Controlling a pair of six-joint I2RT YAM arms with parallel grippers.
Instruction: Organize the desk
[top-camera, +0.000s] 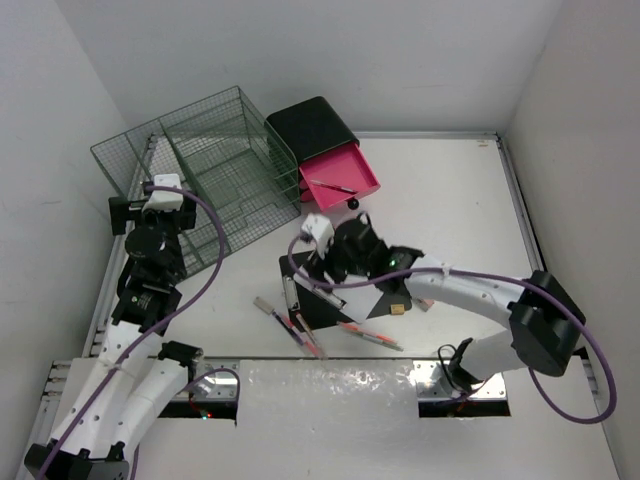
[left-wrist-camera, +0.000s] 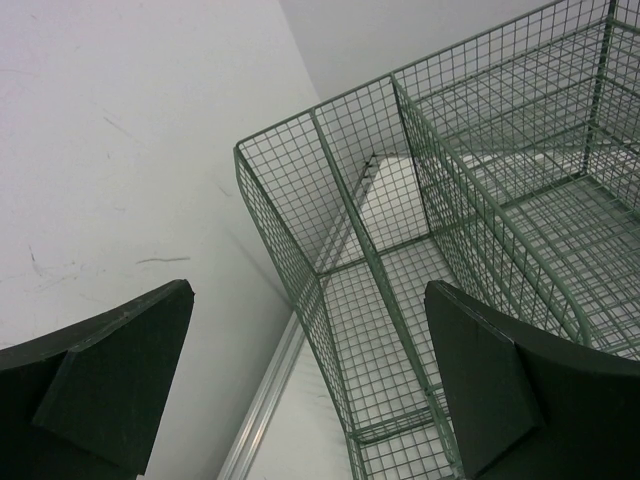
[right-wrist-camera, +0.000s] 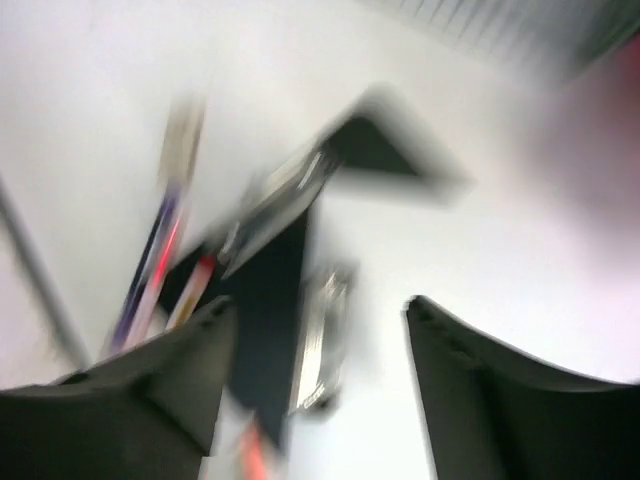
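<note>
The white desk (top-camera: 450, 200) holds a black notebook (top-camera: 330, 303) in the middle, with several pens (top-camera: 295, 328) at its left and front edges. My right gripper (top-camera: 318, 268) hangs open over the notebook's far left corner. The right wrist view is blurred; its gripper (right-wrist-camera: 320, 330) is open over a silver clip-like object (right-wrist-camera: 325, 340) next to the notebook (right-wrist-camera: 265, 320) and the pens (right-wrist-camera: 150, 270). My left gripper (top-camera: 150, 215) is open and empty at the near left side of the green wire rack (top-camera: 200, 160); its wrist view shows the gripper (left-wrist-camera: 310, 370) before the rack (left-wrist-camera: 400, 250).
A black box with an open pink drawer (top-camera: 340, 178) stands right of the rack; a pen lies in the drawer. A red pen (top-camera: 370, 335) lies in front of the notebook and a small brown object (top-camera: 400, 309) to its right. Metal rails (top-camera: 520, 210) edge the desk.
</note>
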